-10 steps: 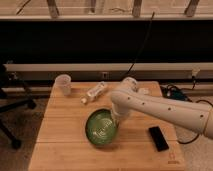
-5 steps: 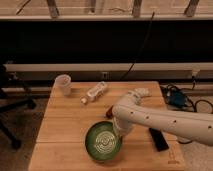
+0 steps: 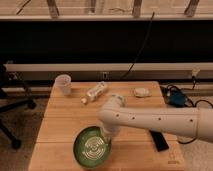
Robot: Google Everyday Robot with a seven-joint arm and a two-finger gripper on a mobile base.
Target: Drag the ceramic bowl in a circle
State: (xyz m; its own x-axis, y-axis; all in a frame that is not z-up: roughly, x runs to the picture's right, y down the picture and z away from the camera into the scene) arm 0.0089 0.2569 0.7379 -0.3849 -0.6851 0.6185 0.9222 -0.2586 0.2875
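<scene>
The ceramic bowl (image 3: 91, 148) is round and glossy green with pale rings inside. It sits on the wooden table (image 3: 60, 125) near the front edge, left of centre. My white arm reaches in from the right and bends down at the bowl. My gripper (image 3: 107, 136) is at the bowl's right rim, mostly hidden behind the wrist.
A small translucent cup (image 3: 63, 84) stands at the back left. A white bottle (image 3: 95, 92) lies at the back middle, and a small pale object (image 3: 141, 92) at the back right. A flat black object (image 3: 160, 141) lies in front of my arm. A chair (image 3: 7, 100) stands off the left side.
The bowl has slid toward the front left of the table. My arm and gripper have moved with it.
</scene>
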